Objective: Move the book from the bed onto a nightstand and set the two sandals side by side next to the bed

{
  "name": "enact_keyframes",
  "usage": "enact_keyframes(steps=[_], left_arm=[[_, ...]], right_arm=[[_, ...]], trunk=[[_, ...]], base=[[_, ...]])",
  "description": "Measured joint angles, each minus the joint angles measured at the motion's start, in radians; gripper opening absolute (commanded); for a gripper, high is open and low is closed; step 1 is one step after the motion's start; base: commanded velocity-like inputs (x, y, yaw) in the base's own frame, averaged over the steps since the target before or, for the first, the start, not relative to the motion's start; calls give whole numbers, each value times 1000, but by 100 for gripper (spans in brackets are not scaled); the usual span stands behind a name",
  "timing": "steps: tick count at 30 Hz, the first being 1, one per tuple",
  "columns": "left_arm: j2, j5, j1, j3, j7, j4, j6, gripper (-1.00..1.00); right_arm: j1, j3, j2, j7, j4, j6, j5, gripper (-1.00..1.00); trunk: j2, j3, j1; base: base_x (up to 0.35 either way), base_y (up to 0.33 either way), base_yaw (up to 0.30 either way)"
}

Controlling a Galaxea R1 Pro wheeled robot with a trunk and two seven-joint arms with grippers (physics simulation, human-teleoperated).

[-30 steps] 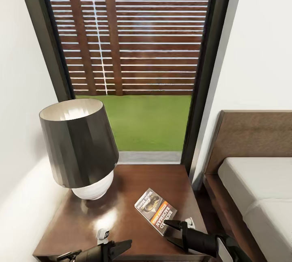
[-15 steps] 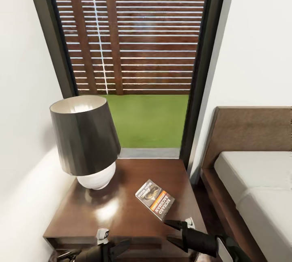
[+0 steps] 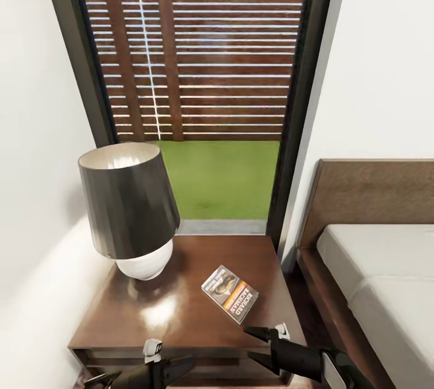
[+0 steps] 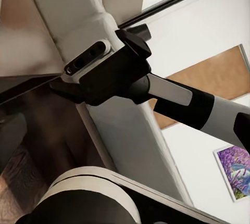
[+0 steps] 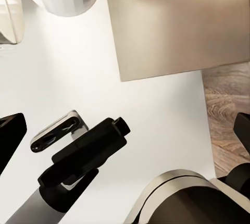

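While book (image 3: 229,293) rests on nightstand (image 3: 150,316), right hand (image 3: 256,344) gapes empty.

This is a bedroom in a home. A large low bed with a plain white mattress (image 3: 380,280) on a dark brown wooden frame and headboard stands against a white wall (image 3: 386,63). Just beside it is a small glossy dark-brown wooden nightstand (image 3: 181,316), carrying a table lamp with a dark grey shade and a white rounded base (image 3: 129,208). Behind the nightstand, a tall dark-framed window (image 3: 199,75) looks out on a green lawn and a slatted brown wooden fence. A purple lavender picture (image 4: 237,169) hangs on a wall, and wood-plank flooring (image 5: 226,125) shows in the right wrist view.
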Motion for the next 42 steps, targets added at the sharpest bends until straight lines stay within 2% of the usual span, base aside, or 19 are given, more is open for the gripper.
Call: enact_keyframes(steps=[42], left_arm=[[0, 0, 0, 1, 1, 1, 0, 100]], right_arm=[[0, 5, 0, 0, -8, -11, 0, 100]], trunk=[[294, 132, -161]], base=[[0, 0, 0]])
